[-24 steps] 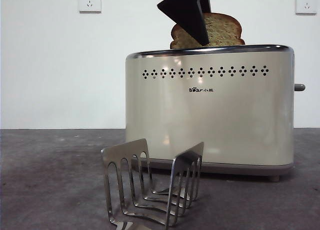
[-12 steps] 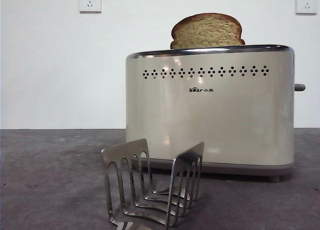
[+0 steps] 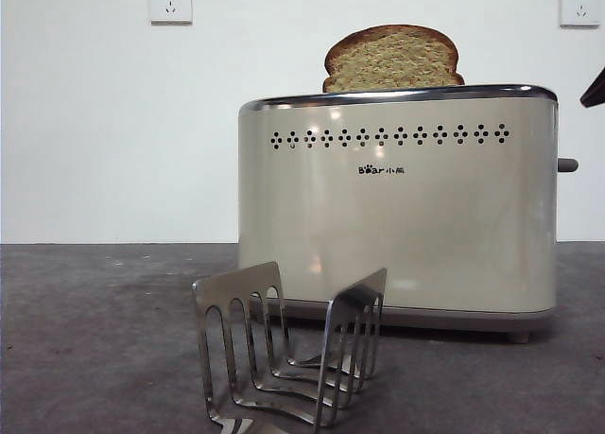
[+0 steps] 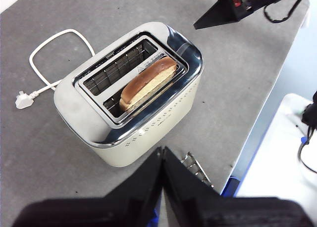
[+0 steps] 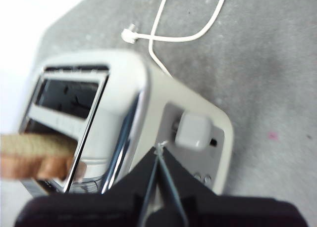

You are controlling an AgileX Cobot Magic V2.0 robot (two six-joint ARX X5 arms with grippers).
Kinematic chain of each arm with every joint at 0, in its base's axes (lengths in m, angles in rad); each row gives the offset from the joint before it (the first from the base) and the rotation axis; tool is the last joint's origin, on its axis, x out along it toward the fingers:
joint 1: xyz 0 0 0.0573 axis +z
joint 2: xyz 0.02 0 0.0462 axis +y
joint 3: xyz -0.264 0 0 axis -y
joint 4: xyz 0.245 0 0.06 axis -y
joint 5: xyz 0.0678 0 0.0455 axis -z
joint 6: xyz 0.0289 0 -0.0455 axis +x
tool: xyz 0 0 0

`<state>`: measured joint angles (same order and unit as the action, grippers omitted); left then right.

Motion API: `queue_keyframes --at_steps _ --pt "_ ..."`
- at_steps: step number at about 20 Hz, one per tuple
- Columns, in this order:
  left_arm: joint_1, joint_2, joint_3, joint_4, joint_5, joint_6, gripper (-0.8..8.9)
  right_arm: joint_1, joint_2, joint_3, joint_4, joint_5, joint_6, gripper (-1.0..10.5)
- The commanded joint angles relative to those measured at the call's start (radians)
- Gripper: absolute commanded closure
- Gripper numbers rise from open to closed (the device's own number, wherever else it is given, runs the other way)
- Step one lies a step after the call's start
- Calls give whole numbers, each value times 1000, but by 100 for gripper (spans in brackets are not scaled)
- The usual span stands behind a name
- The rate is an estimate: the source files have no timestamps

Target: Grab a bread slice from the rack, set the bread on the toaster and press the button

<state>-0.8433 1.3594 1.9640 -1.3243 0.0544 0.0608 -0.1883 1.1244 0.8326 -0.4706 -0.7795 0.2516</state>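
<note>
The right gripper [image 5: 159,149] hangs above the toaster's narrow end with its two black jaws pressed together and nothing between them; their tips sit just over the button [image 5: 194,130], a pale blurred knob on the end panel, though whether they touch it cannot be made out. In the front view this gripper shows only as a dark tip [image 3: 595,89] cut off by the picture's edge, above and beyond the small grey button [image 3: 566,164], apart from it. In the left wrist view it enters as a black wedge [image 4: 210,20] over the table past the toaster's end. The left gripper [image 4: 162,150] is held high above the table, jaws likewise closed tip to tip and empty, well apart from the toaster [image 4: 130,96] below it. The slice of bread [image 4: 147,82] stands upright in one slot of the toaster, the other slot bare; its lower half is hidden inside, and its whole upper part [image 3: 391,58] rises above the chrome rim. The rack [image 3: 288,355] stands in front of the toaster [image 3: 397,202] on the grey table [image 3: 104,339], its base cut off by the picture's edge, with no bread in it. A white cord and plug [image 4: 24,99] lies on the table beside the toaster.
</note>
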Motion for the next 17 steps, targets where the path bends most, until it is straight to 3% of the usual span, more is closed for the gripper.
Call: queue_keyframes --at_steps 1,3,17 --pt "2 -24 -5 4 -3 -37 822 -5 77 1 39 -79 11 954" --pt "2 -36 -6 4 -2 -64 822 -5 141 1 72 -113 11 954" --pt "0 -109 -72 3 8 -149 822 -1 327 1 118 -84 6 954"
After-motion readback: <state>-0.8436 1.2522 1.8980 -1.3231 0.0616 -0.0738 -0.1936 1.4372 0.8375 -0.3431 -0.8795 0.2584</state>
